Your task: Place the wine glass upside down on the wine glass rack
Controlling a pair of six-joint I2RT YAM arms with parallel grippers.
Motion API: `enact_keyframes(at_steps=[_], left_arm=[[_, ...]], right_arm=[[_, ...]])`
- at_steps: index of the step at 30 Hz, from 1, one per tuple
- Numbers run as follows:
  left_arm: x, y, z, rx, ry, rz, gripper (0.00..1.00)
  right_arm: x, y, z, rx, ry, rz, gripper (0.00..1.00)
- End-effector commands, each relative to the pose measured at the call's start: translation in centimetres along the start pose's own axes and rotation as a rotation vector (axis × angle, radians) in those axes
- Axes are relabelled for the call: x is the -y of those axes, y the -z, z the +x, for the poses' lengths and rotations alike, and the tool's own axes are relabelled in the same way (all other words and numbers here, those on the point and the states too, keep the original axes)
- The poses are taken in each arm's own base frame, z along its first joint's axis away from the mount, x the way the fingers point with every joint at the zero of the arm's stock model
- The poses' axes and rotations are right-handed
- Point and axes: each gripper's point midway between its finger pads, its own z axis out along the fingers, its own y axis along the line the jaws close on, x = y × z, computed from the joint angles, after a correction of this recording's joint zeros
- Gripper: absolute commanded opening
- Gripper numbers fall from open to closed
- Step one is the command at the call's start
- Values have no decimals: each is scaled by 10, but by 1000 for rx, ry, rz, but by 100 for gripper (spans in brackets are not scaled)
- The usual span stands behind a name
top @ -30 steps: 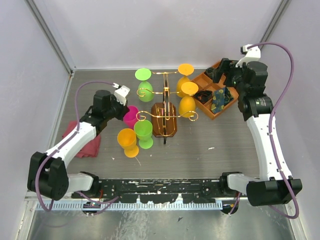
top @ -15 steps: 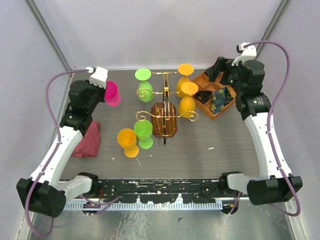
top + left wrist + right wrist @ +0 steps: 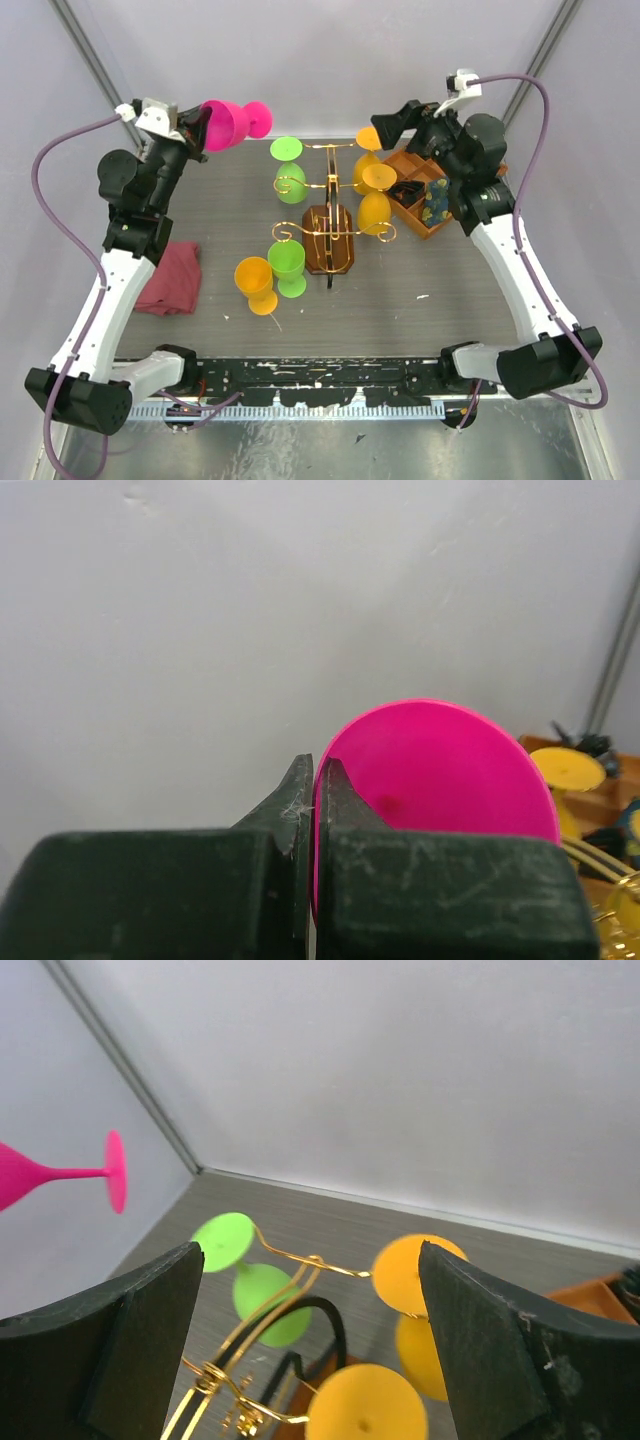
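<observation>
Lifts pink wine glass (image 3: 228, 124) well higher than half a second back: now up at rear left, high above worktop (image 3: 430, 280), tipped sideways, foot toward right, apart from wine glass rack (image 3: 328, 250). Clamps left jaws on bowl rim, wall pinched between them. Reaches left arm (image 3: 125, 250) steeply upward, wrist bent over at top. Swings right arm (image 3: 520, 270) leftward since then, toward rack's hung orange glasses (image 3: 375, 208); holds right jaws spread wide, gripping nothing.

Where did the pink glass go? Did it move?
Yes. The left claw lifted the pink glass from beside the gold rack up toward the back left corner, held sideways.
</observation>
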Motion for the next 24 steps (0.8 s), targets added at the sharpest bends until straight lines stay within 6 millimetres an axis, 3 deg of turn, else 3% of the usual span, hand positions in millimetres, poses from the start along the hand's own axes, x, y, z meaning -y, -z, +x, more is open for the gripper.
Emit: enact_keyframes(at_steps=[1,12,24], left_arm=[[25,-2,-50,174,170,123,0],[67,-11,-43,178,280,233,0],[84,-14,-40,171,288,273,0]], right_arm=[[-44,-9,-40,161,-40,-169,94],[-91,-45,-13,124,-65,-295,93],[-107,-57,3,94,-74,-327,90]])
